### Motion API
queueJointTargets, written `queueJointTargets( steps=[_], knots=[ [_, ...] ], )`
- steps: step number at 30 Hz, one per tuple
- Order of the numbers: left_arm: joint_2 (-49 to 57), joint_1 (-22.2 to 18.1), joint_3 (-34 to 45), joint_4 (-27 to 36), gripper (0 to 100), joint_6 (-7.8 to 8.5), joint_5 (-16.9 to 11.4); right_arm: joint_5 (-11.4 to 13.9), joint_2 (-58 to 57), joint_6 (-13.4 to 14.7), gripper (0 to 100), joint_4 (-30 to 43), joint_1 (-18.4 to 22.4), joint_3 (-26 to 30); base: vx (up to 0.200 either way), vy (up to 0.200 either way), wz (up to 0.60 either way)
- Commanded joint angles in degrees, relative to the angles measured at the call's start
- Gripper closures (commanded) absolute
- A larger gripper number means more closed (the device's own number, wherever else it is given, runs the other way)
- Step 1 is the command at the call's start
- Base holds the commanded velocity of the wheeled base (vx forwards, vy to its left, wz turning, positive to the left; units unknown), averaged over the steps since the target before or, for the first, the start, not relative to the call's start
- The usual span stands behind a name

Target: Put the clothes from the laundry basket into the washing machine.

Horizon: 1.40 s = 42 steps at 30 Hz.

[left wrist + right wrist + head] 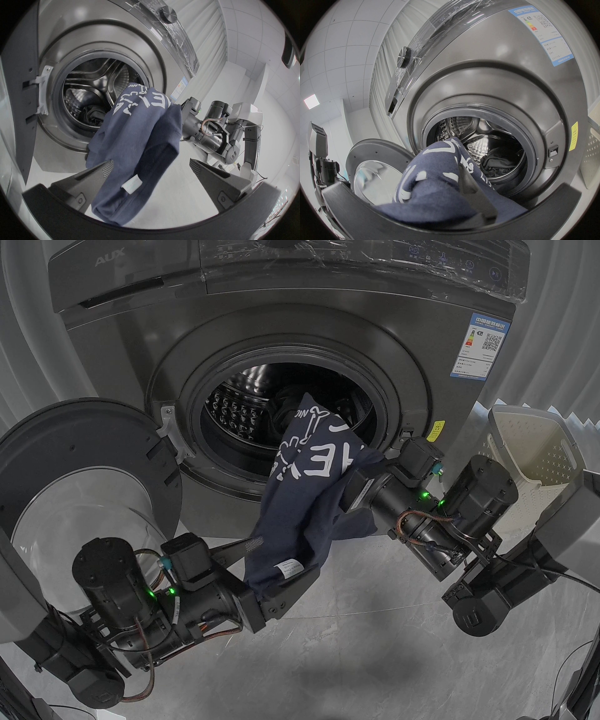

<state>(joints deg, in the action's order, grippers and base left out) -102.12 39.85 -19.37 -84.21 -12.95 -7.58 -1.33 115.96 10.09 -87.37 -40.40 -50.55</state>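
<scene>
A navy garment [306, 490] with white print hangs in front of the washing machine's [400, 346] open drum mouth, its top edge at the opening. My right gripper [342, 474] is shut on its right side, with cloth wrapped over the fingers [475, 187]. The garment's lower end, with a white label [289, 567], hangs between the fingers of my left gripper [275, 565], which stands open below the drum. In the left wrist view the cloth [137, 147] hangs between the open fingers. Dark clothes [500, 161] lie inside the drum.
The round door [81, 471] is swung open to the left, close to my left arm. A cream laundry basket [531, 452] stands to the right of the machine, behind my right arm. Grey floor [375, 646] lies in front.
</scene>
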Motion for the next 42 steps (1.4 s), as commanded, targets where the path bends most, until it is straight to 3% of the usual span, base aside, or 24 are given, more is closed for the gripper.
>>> queueJointTargets(
  steps=[1, 7, 13, 23, 42],
  knots=[
    [-3.2, -0.4, -2.5, 0.8, 0, 0.91, -0.1, -0.1, 0.1, 0.0, 100, 0.1, -0.4, 0.0, 0.0, 0.0, 0.0],
    [-8.0, -0.7, -5.1, 0.5, 0, 2.14, 0.0, -0.1, -0.1, 0.0, 100, 0.2, -1.4, -0.1, 0.0, 0.0, 0.0],
    [-11.0, -2.0, -13.2, 1.0, 0, 2.05, 0.5, -1.4, -0.5, 0.0, 100, 0.9, -3.9, 0.1, 0.0, 0.0, 0.0],
    [-16.0, -5.5, -18.8, -0.2, 0, 1.78, 1.7, -2.2, -2.0, 0.1, 100, 1.0, -5.7, 2.2, 0.0, 0.0, 0.0],
    [-18.1, -6.6, -20.4, -2.1, 0, 1.43, 3.0, -2.3, -4.4, 0.7, 100, 0.9, -7.9, 3.5, 0.0, 0.0, 0.0]
  ],
)
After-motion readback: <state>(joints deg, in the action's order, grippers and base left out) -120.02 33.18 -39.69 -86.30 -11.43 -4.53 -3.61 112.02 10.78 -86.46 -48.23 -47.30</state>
